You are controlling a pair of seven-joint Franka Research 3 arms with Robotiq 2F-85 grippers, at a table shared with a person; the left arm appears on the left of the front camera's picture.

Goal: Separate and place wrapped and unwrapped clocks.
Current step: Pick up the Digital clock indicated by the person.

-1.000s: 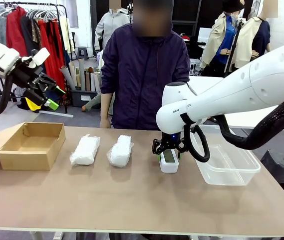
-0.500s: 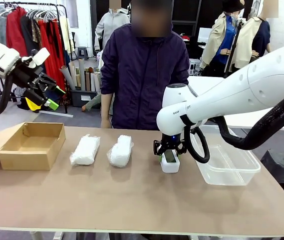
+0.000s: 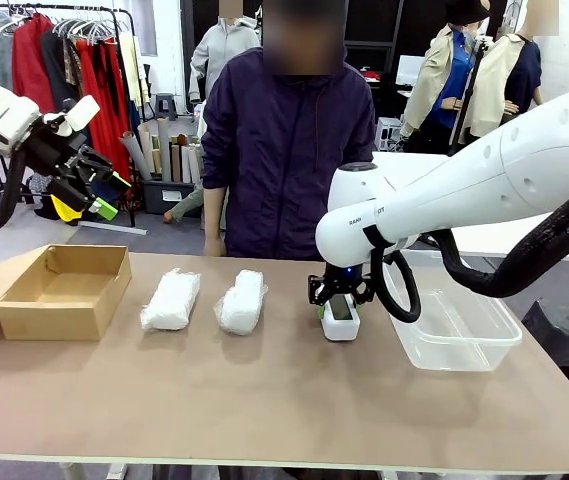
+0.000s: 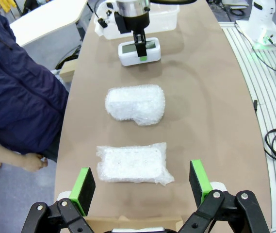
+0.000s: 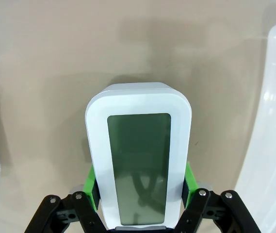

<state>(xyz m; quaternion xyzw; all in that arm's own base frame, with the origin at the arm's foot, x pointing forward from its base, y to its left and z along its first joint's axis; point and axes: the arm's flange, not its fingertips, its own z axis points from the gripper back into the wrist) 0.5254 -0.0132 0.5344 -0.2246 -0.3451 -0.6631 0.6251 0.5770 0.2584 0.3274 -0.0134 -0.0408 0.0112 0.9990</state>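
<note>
Bare white rounded-rectangle digital clock with grey-green screen (image 5: pixel 138 165) sat mid-frame in right wrist view, lower end cut off, long axis ran vertically, right gripper (image 5: pixel 140 185) clamped its sides, left gripper (image 3: pixel 102 193) gaped wide, front view's upper left.

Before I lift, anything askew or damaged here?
Nothing stands out. The right tool grips the bare clock squarely by its sides; the wrapped clocks lie flat and apart; cardboard box and clear tub sit upright.
</note>
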